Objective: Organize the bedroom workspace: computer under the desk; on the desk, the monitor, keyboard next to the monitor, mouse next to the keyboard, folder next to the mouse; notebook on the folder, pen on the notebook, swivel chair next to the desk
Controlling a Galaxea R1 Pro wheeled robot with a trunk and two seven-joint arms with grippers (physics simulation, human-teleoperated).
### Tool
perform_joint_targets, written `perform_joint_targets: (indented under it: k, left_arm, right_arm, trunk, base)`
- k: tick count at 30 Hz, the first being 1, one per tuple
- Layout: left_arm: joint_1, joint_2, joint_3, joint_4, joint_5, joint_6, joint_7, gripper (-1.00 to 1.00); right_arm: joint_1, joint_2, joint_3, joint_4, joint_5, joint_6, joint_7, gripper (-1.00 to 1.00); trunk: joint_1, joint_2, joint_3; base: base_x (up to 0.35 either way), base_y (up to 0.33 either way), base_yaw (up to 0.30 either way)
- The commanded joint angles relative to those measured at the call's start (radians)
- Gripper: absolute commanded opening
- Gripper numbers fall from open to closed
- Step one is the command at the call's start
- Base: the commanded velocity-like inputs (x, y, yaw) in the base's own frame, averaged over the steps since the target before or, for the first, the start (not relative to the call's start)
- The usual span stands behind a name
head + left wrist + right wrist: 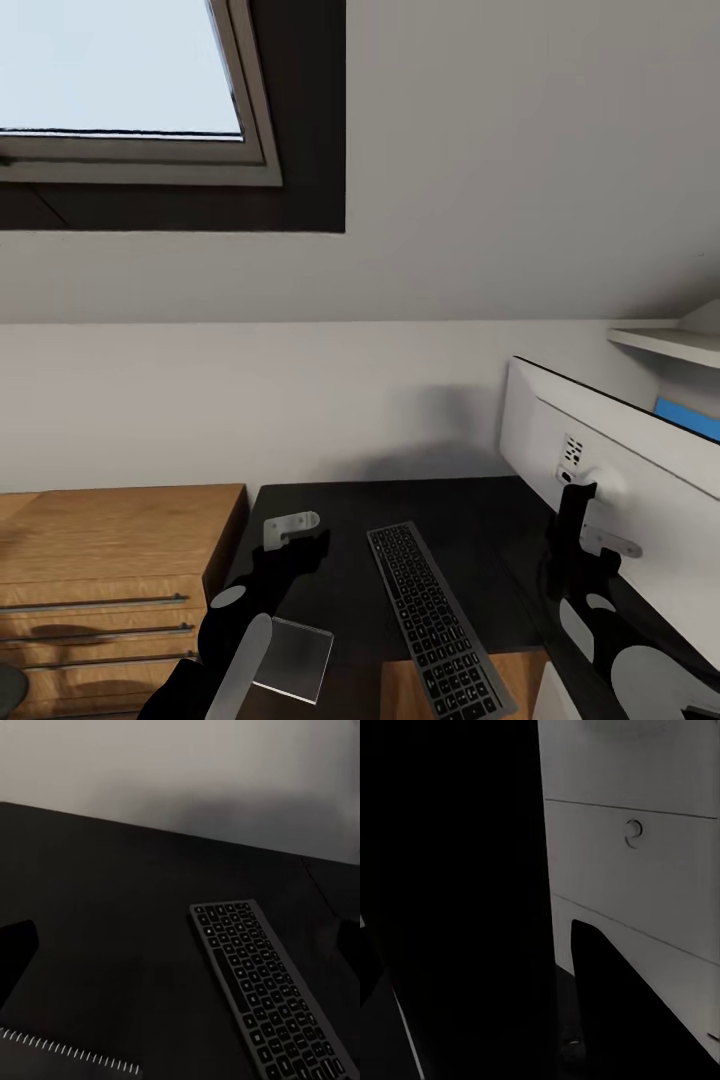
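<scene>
I see the keyboard (437, 620) lying on the black desk (340, 600); my right gripper (580, 545) grips the monitor (620, 480) stand; I cannot tell my left gripper's (295, 550) opening.

Both arms are glossy black with pale grey oval patches and light grey metal brackets at the wrists

The right wrist view sits very close to the monitor (637, 870): its white back panel fills one side, crossed by two thin seams, with a small round mark between them. A broad black shape, too dark to identify, covers the other side, and another dark form overlaps the panel's lower part.
</scene>
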Motion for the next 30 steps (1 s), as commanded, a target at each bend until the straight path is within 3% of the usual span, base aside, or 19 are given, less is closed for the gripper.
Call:
perform_joint_targets:
  k: [1,30]
  left_arm:
    - [0.000,0.000,-0.001,-0.001,0.011,0.002,0.010,1.00]
    - [0.000,-0.003,-0.003,-0.001,0.012,0.004,0.010,1.00]
  right_arm:
    - [-0.001,0.000,0.009,-0.001,-0.004,-0.004,0.000,-1.00]
    - [-0.001,0.000,0.009,-0.001,-0.004,-0.004,0.000,-1.00]
  trunk:
    - [-0.004,0.007,0.003]
    - [-0.115,0.210,0.094]
  base:
    - [0.000,0.000,0.000]
    - [-0.014,-0.001,0.000]
